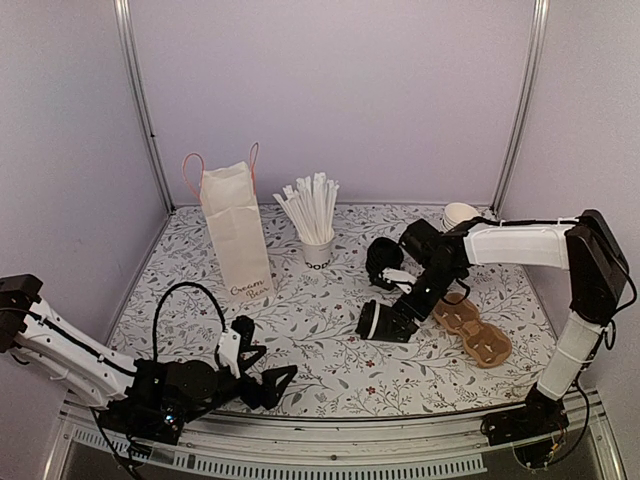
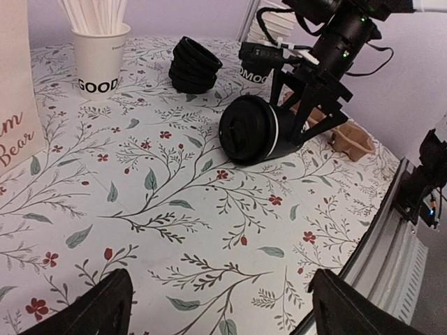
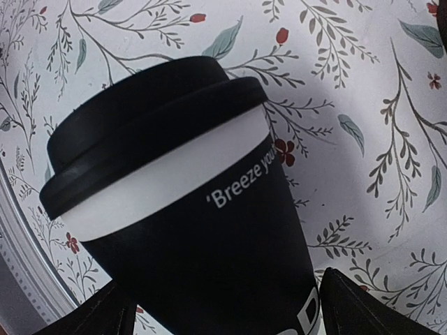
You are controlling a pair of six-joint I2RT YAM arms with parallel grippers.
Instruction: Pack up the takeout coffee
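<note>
The takeout coffee (image 1: 376, 320) (image 2: 250, 129) (image 3: 174, 195), a black cup with a white band and a black lid, is tipped on its side near the middle right of the table, lid toward the left arm. My right gripper (image 1: 392, 322) (image 3: 216, 307) straddles the cup's body, jaws wide. A thin strip of table shows between one finger (image 3: 363, 300) and the cup wall. My left gripper (image 1: 262, 358) (image 2: 220, 307) stands open and empty low over the front left of the table, well short of the cup.
A white paper bag (image 1: 237, 235) (image 2: 14, 91) with pink handles stands at the back left. Beside it is a white cup of straws (image 1: 317, 250) (image 2: 100, 59). A black stack (image 1: 383, 260) (image 2: 194, 64) sits behind the cup. A brown cardboard carrier (image 1: 472, 330) (image 2: 353, 139) lies at the right.
</note>
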